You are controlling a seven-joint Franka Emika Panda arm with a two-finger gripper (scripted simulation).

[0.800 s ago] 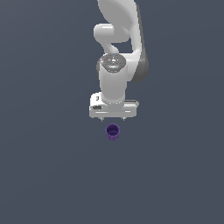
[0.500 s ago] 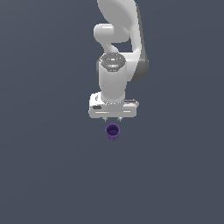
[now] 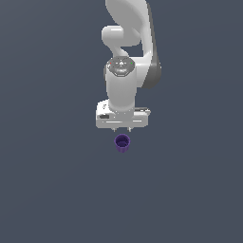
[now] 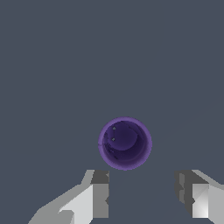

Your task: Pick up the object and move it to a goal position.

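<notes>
The object is a small dark purple cup (image 3: 122,143), hollow and upright on the flat grey floor. In the wrist view the cup (image 4: 125,142) shows from above with its open mouth toward the camera. My white gripper (image 3: 121,130) hangs from the arm just behind the cup in the exterior view. Its two fingers (image 4: 100,194) stand apart and hold nothing. In the wrist view the gripper (image 4: 142,192) is open, and the cup lies just beyond the fingertips, a little toward the one finger, not between them.
The white arm (image 3: 127,57) rises behind the gripper toward the top of the exterior view. The grey floor (image 3: 57,180) spreads evenly around the cup. No goal marker shows.
The arm and gripper have shifted only slightly, if at all. The cup has not moved.
</notes>
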